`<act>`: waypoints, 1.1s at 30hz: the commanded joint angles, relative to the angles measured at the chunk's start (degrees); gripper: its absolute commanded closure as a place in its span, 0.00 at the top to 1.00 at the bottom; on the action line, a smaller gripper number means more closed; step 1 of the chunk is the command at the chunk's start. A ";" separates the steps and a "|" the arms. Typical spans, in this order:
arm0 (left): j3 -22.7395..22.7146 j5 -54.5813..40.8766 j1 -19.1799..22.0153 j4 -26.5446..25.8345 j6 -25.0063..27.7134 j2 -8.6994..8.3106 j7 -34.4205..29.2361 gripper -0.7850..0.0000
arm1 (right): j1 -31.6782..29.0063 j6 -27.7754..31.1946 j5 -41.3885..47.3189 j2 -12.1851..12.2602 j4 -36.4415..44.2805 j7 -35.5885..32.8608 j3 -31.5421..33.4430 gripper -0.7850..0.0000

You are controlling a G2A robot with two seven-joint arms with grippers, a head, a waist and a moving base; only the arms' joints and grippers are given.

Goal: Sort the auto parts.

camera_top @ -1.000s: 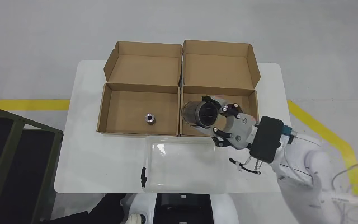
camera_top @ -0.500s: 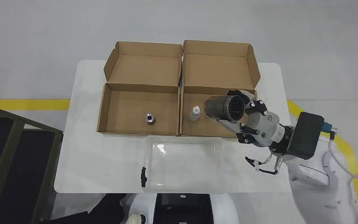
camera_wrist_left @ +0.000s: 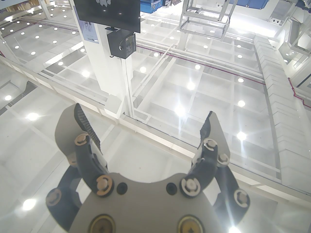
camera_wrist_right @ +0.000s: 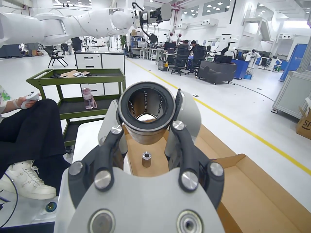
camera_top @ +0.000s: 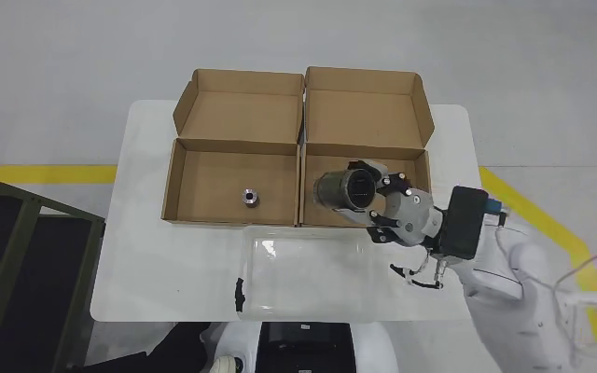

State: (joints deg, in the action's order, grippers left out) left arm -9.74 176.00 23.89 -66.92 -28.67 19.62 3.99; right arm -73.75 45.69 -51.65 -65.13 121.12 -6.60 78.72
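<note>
White desk [camera_top: 149, 261] carries two open cardboard boxes side by side, with a clear plastic tray [camera_top: 308, 280] just in front of them, holding no parts I can see. My right gripper [camera_top: 359, 191] is clamped on a linear bearing [camera_top: 343, 189], carried lying on its side over the right box [camera_top: 410, 163], not yet set down. A small steel bushing [camera_top: 249, 196] stands in the left box [camera_top: 210, 182]. My left gripper [camera_wrist_left: 143, 112] is spread wide with nothing in it, aimed at the ceiling. I judge sorting nearly done: this bearing is what remains.
</note>
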 commanded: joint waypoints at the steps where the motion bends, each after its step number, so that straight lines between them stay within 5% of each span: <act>1: 0.00 0.00 0.00 0.00 0.00 0.00 0.00 1.00 | 0.58 -0.25 -0.96 -0.07 -0.37 -0.73 -1.56 0.00; 33: 0.00 0.00 0.00 0.00 0.00 0.00 0.00 1.00 | 15.70 -9.82 -13.33 -3.57 -19.15 -10.47 -25.06 0.00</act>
State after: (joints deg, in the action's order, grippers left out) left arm -9.74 176.00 23.89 -66.92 -28.67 19.62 3.99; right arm -58.67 36.37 -64.61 -68.52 102.71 -16.81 54.35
